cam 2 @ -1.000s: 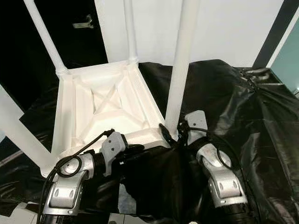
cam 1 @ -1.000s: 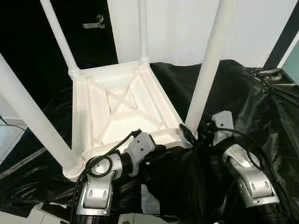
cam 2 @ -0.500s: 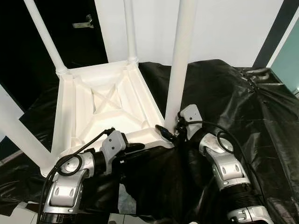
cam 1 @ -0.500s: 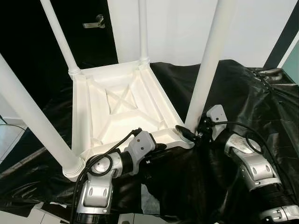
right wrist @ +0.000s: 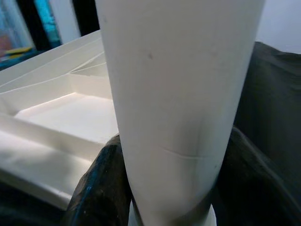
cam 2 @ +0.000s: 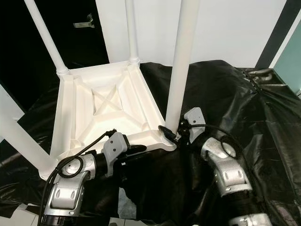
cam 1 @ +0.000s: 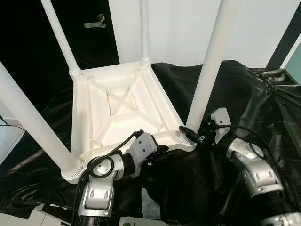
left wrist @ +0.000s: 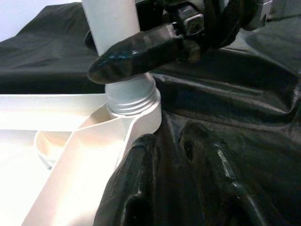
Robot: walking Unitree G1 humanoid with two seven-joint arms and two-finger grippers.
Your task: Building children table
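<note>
The right gripper (cam 2: 170, 133) remains clamped around the near-right leg (cam 2: 181, 70) at its base. The left gripper (cam 1: 162, 149), fingers together, stays against the table (cam 1: 117, 110) near edge. Little has changed.

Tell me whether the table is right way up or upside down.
Upside down: the white table lies top-down on the black sheet, ribbed underside showing, legs pointing up.

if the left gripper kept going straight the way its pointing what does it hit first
Most likely the table's corner socket where the near right leg is seated. The left gripper, fingers close together, points along the table frame at that corner. The right gripper, clamped around the leg, sits just above. Depth is uncertain.
</note>
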